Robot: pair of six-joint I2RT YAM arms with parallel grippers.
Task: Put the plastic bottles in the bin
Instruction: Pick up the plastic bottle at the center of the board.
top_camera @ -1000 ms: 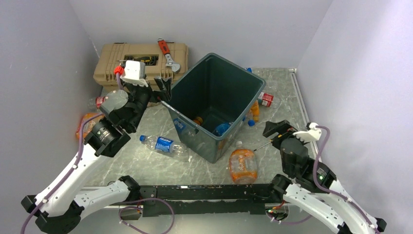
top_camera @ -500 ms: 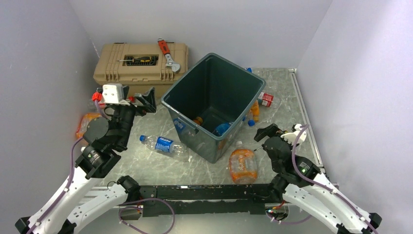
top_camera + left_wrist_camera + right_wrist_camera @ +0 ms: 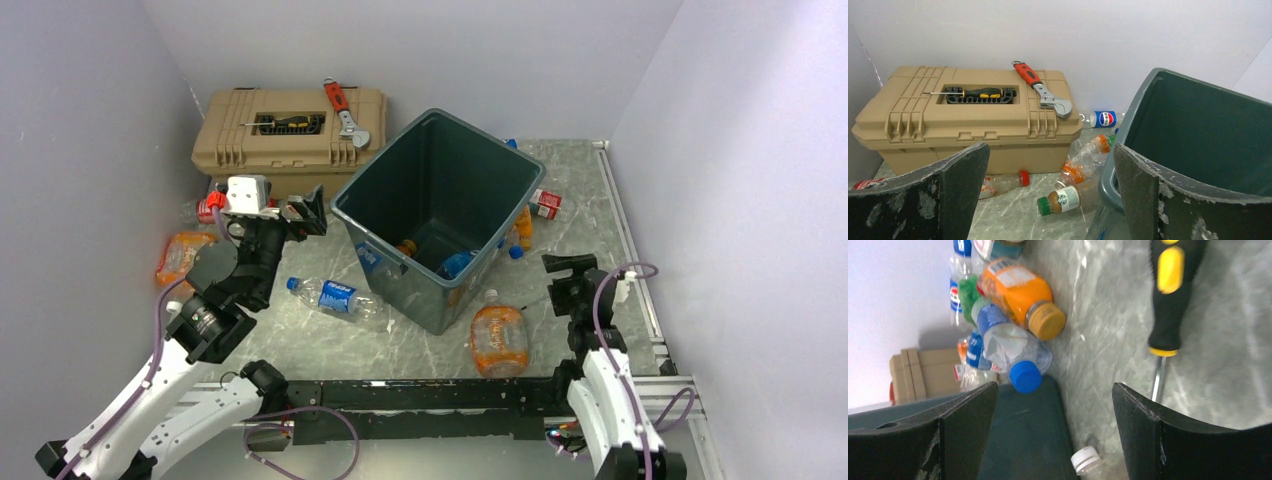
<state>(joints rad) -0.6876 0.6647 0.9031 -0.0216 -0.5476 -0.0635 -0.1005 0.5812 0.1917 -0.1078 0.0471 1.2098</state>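
Left gripper (image 3: 308, 212) and right gripper (image 3: 570, 266), both drawn back from the bin (image 3: 480, 170), stand spread and empty; blue-label bottle (image 3: 338, 297) awaits pickup.

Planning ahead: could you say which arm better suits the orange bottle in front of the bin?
Probably right: the open right tool is near the orange bottle; the left tool sits across the bin.

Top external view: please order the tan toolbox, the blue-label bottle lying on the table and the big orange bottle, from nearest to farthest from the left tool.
1. Tan toolbox, just behind the left tool.
2. Blue-label bottle, on the table left of the bin.
3. Orange bottle, far right, before the bin's near corner.
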